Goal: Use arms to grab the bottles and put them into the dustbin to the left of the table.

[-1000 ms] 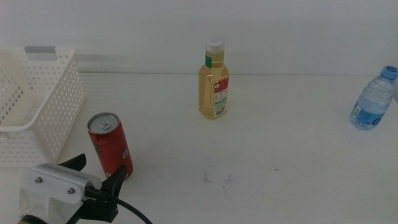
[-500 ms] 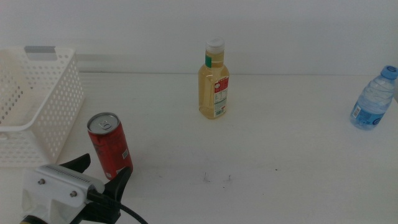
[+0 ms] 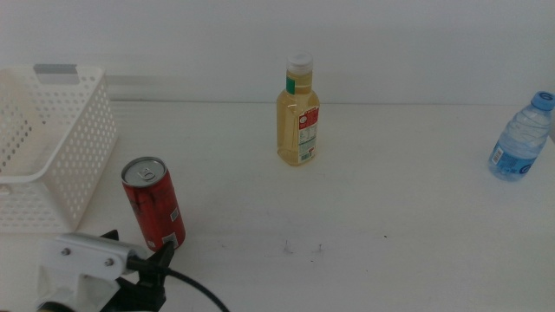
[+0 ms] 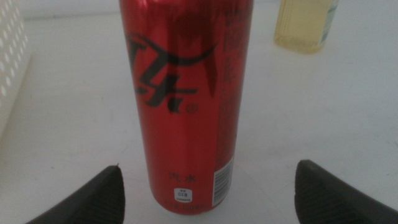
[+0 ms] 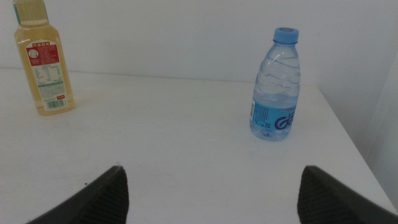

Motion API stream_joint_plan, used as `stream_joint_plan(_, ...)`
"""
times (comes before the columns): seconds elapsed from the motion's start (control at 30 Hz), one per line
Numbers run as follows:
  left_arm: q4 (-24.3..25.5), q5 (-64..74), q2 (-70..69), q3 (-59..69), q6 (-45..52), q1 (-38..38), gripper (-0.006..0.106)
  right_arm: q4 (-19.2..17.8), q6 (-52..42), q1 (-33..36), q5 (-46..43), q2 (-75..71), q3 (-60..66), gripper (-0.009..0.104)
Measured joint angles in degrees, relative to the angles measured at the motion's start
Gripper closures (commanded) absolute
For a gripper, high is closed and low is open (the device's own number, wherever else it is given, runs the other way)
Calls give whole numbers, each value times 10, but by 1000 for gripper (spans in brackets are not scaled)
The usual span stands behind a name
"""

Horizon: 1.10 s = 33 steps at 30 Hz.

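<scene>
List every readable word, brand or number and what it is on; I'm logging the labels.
Nothing reads for certain.
Red can: black stylised logo, small square mark and barcode, too blurred to read.
Yellow bottle: red-and-white label, print too small.
Water bottle: blue label with large white letters, partly turned away, unreadable.
Basket: no text.
</scene>
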Motion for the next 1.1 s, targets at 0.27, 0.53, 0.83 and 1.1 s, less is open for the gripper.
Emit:
stream_joint_plan(0.27,-17,0,57,-51,-1,0,7,0,0,0,0,0,0,7)
stream_joint_plan(0.53,-50,-1,108,-109,-1,0,7,0,0,0,0,0,0,7)
stream_joint_plan(0.83,-56,-1,158,-178,3,1,7,3,0,0,0,0,0,7)
stream_joint_plan(1.1,-62,7,171,-195,5,4,7,3,0,0,0,0,0,7)
